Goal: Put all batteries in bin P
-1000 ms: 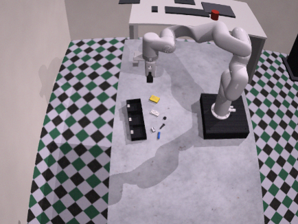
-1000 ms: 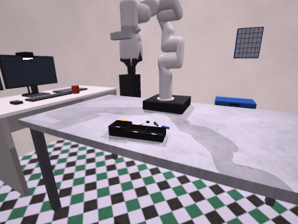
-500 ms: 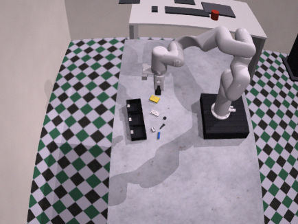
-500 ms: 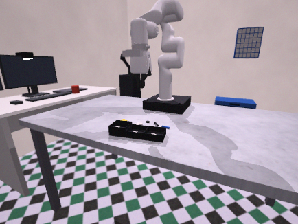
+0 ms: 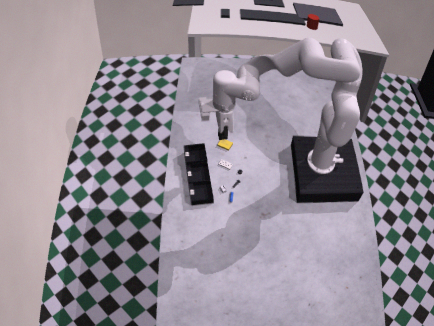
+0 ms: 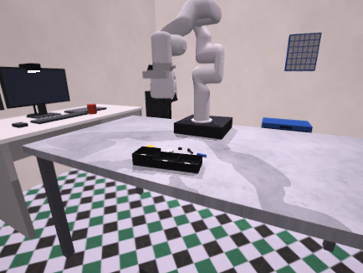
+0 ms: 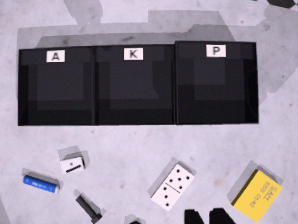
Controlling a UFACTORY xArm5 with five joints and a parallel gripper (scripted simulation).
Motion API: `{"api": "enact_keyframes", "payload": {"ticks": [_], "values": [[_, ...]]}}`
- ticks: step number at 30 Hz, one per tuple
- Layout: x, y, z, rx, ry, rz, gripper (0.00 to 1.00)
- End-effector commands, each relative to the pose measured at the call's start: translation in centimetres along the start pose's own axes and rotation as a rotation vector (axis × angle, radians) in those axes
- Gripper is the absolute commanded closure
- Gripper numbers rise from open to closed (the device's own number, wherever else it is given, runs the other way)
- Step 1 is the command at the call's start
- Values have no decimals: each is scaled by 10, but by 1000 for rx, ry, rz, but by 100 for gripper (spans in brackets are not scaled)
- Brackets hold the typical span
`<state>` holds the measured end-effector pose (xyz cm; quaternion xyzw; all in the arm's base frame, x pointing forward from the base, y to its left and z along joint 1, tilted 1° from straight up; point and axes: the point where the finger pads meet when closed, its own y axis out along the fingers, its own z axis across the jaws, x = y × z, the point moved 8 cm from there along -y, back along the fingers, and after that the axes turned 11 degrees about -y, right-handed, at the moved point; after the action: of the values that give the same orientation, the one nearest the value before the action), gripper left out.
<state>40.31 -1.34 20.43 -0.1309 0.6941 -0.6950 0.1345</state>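
Note:
A blue battery [image 7: 40, 184] lies on the table in front of bin A [image 7: 56, 86]; it also shows in the overhead view [image 5: 231, 198]. Three black bins stand in a row, marked A, K [image 7: 133, 85] and P [image 7: 216, 82], and all look empty. Bin P is the far end of the row in the overhead view [image 5: 195, 152]. My gripper [image 5: 223, 133] hangs above the table near the yellow block [image 5: 225, 144]. Its fingertips show at the bottom edge of the wrist view, slightly open and empty.
A domino [image 7: 173, 186], a yellow block [image 7: 257, 195], a small white tile [image 7: 72, 164] and a black bolt [image 7: 87, 207] lie in front of the bins. A small black piece [image 5: 239, 172] lies nearby. The arm's black base [image 5: 327, 169] stands to the right.

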Motion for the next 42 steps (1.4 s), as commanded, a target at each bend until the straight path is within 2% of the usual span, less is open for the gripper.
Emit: {"api": "enact_keyframes", "payload": {"ticks": [1,8,10,14,42], "values": [[-16,24,22,16,-12,-2,91],[-37,65,58,16,-12,-2,91],[-37,65,58,16,-12,-2,91],[-48,88,79,16,-12,-2,91],[-49,89,80,16,-12,-2,91]]}}
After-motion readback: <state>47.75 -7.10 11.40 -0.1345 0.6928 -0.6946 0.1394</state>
